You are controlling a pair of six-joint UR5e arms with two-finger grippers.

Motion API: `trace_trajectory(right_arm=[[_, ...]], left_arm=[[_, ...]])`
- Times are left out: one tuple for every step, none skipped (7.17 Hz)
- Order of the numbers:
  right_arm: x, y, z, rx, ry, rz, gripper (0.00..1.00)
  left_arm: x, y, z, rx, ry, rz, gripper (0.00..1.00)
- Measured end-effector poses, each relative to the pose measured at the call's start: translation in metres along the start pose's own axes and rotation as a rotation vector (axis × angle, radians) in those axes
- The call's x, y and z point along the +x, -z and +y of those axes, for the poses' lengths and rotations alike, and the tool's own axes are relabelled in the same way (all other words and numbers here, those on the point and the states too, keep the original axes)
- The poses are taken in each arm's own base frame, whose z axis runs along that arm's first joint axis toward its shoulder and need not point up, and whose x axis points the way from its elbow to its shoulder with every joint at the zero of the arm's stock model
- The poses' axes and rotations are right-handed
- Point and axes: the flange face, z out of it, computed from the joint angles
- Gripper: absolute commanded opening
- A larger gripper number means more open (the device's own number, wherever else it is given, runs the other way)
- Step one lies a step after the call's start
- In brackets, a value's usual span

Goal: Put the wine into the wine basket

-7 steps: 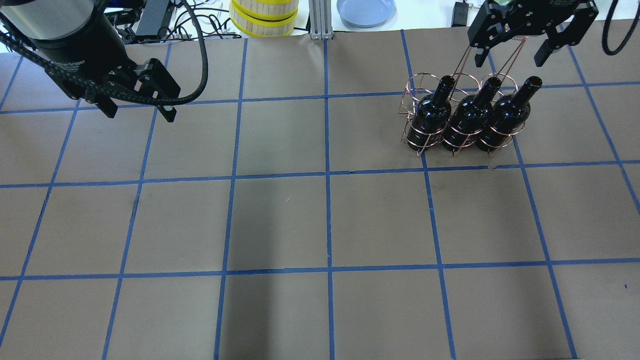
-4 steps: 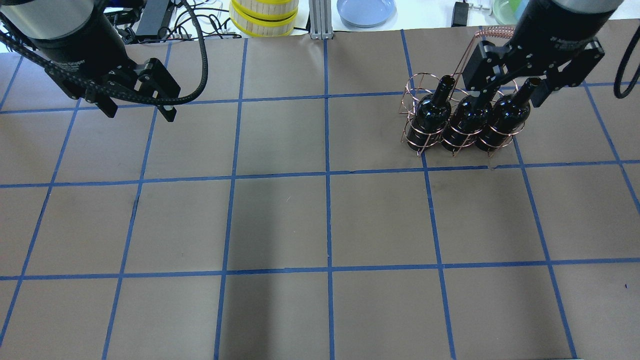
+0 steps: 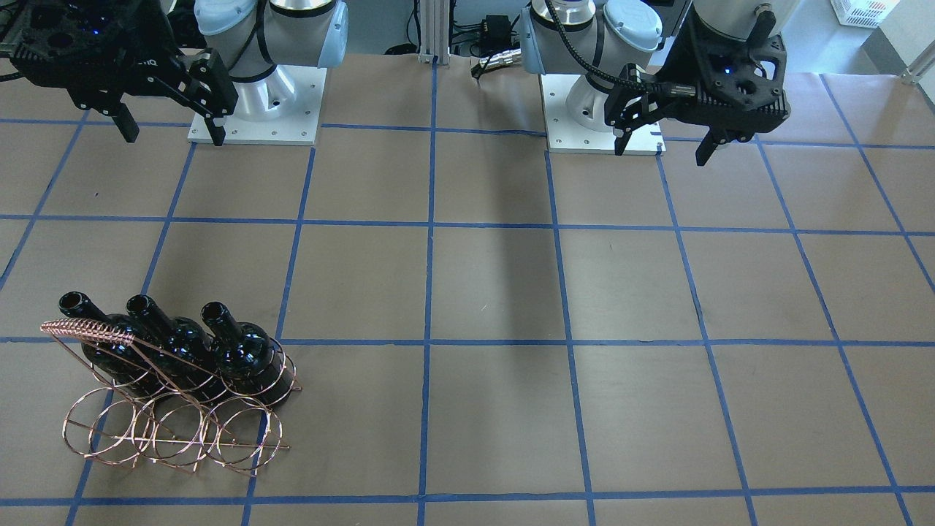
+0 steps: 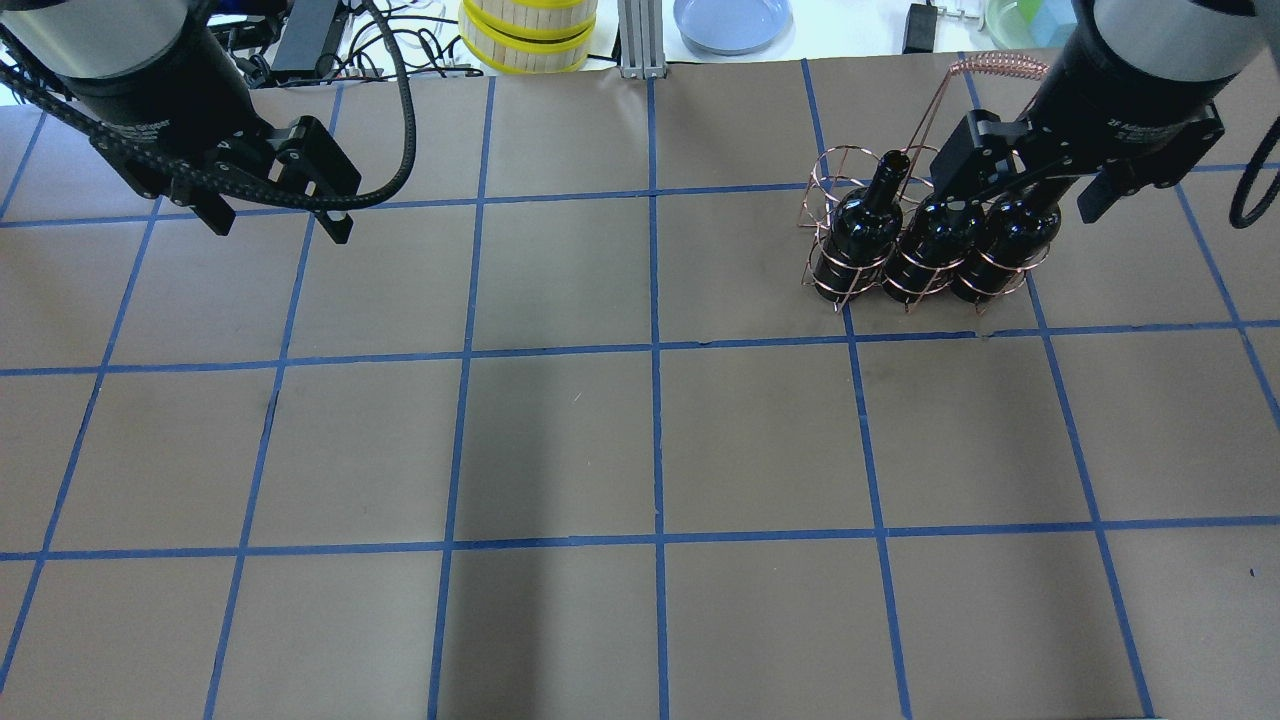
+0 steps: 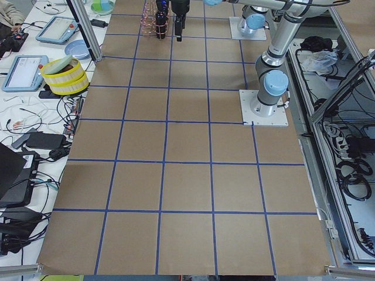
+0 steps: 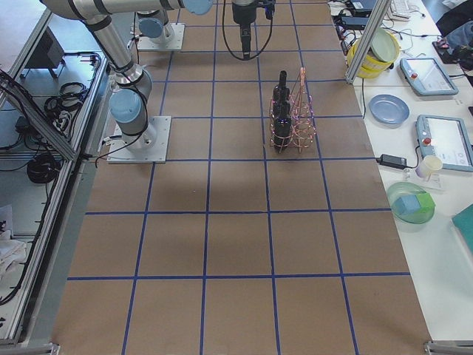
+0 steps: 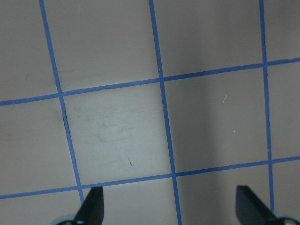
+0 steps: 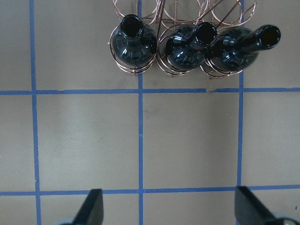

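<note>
Three wine bottles [image 8: 187, 49] are shown standing upright in the wine basket [image 3: 157, 438], one in each ring of the row on the robot's side of the basket. The bottles are alike: glossy, near-black glass, rounded shoulders, long necks with open mouths, and no labels. The basket is made of thin copper-coloured wire bent into rows of round rings. Slanting wires rise from it to a coil-wrapped handle [image 3: 88, 330]. The basket is set on the counter [image 4: 560, 440], which is covered in brown paper with a grid of blue tape. The right pincer [image 3: 173, 128] is held raised on the robot's side of the basket, apart from it, its fingers spread wide with nothing between them. The left pincer [image 3: 663, 146] is seen well apart from the basket, likewise released and empty.
</note>
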Motion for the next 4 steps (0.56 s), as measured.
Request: trace_trajectory(right_arm=[[0.0,0.0,-0.003,-0.002,0.001,0.001,1.0],[-0.001,0.0,-0.004,-0.003,0.002,-0.001,1.0],[-0.005,-0.001,-0.004,-0.004,0.007,-0.016,1.0],[-0.016,-0.002,-0.004,-0.003,0.022,-0.037,1.0]], left_arm=[[0.0,0.0,0.0,0.0,0.0,0.0,1.0],[0.0,0.0,0.0,0.0,0.0,0.0,1.0],[0.0,0.0,0.0,0.0,0.0,0.0,1.0],[0.0,0.0,0.0,0.0,0.0,0.0,1.0]])
